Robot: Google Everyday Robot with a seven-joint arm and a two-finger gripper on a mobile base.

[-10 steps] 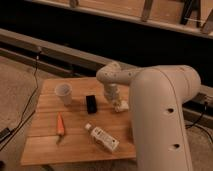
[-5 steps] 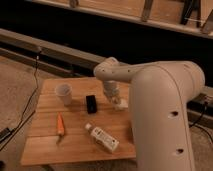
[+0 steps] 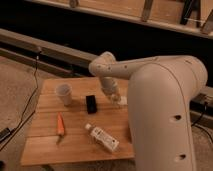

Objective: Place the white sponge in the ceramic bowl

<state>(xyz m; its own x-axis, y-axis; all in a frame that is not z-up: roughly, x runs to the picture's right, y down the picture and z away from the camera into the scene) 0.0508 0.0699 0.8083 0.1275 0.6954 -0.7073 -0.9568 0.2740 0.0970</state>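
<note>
My gripper [image 3: 113,95] hangs from the big pale arm [image 3: 160,90] over the right part of the wooden table [image 3: 75,147], pointing down. A small off-white patch [image 3: 121,101] shows right beside it, which looks like the white sponge; I cannot tell whether it is held. The ceramic bowl is hidden, and the arm covers the table's right side.
A white cup [image 3: 64,93] stands at the back left. A small black block [image 3: 91,103] lies left of the gripper. An orange carrot-like object [image 3: 60,125] lies front left, and a white labelled bottle [image 3: 102,138] lies at the front. A cable [image 3: 30,102] hangs left of the table.
The gripper and forearm have risen over the table. The objects on the table have not moved.
</note>
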